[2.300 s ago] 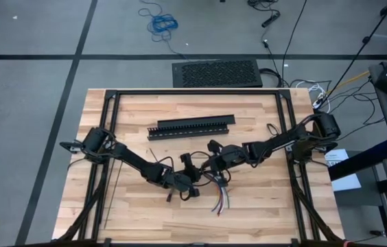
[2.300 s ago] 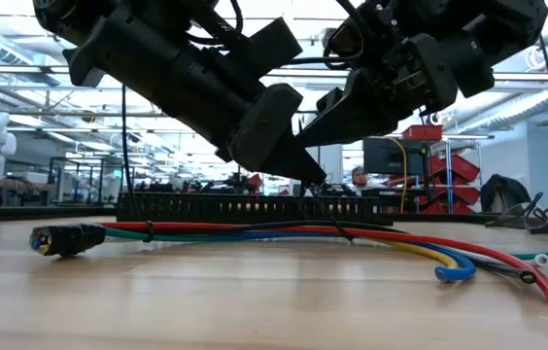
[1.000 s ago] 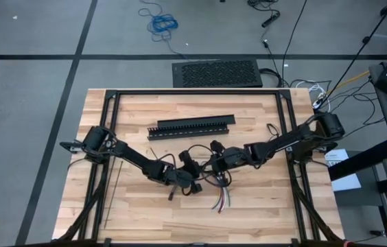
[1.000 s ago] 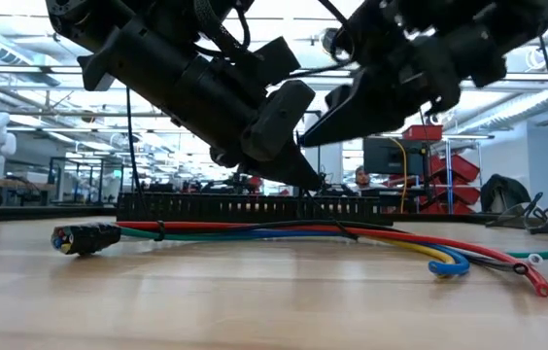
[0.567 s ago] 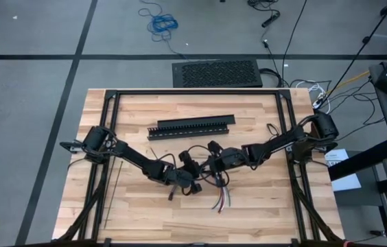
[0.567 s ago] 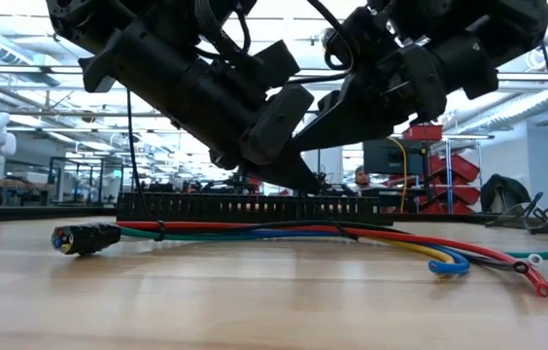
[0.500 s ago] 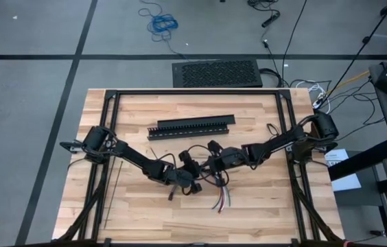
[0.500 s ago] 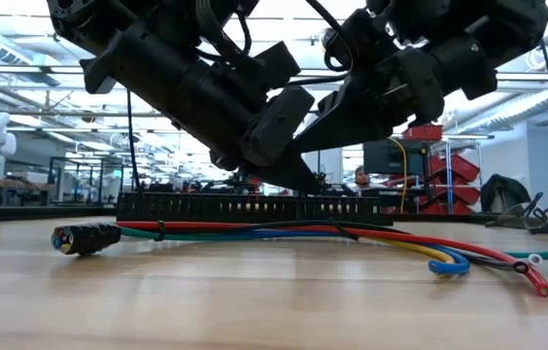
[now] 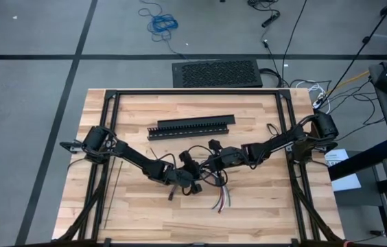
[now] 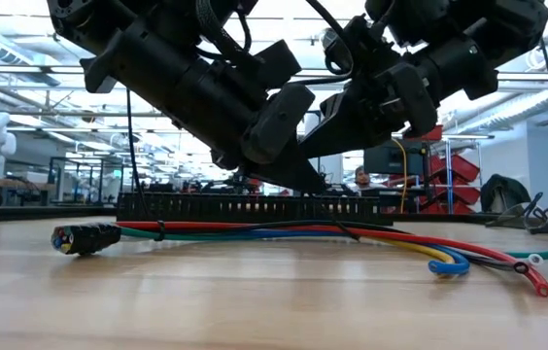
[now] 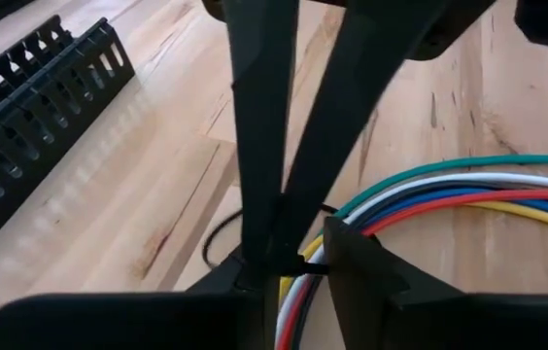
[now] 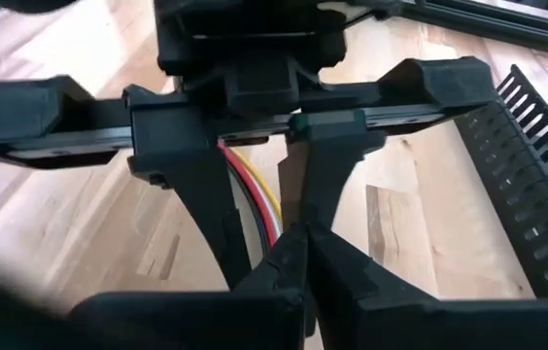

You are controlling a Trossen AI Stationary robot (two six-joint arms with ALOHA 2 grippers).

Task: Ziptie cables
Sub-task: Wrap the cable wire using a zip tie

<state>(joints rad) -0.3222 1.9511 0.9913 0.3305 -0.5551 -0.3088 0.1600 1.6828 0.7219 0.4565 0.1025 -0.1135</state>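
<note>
The cables [image 10: 303,231] are a bundle of red, green, blue, yellow and white wires lying on the table, with their fanned ends [image 9: 219,199] toward the near edge. A thin black ziptie [image 11: 305,264] wraps the bundle. Another ziptie [image 10: 160,231] sits near the black-tipped end. My left gripper [image 11: 298,248] is above the bundle at the table's middle [image 9: 191,178]. My right gripper [image 12: 303,235] is shut and meets it from the right [image 9: 209,167], tips at the ziptie. My left gripper's two fingers come slanting down from the left and hover above the wires. The bundle lies on the table. My right gripper's fingertips [image 11: 276,238] close on the ziptie at the bundle, slanting down from the right. Which part of the strap they pinch is too small to see.
A long black slotted channel [image 9: 192,127] lies on the table beyond the grippers, toward the far edge. A thin straight black strap [image 9: 113,192] lies near the left arm. A black frame [image 9: 108,103] borders the table. A black grille [image 9: 217,73] lies on the floor beyond.
My right gripper has hardly moved, and the two grippers are still close together in the low view. The cables and my left gripper have kept their place.
</note>
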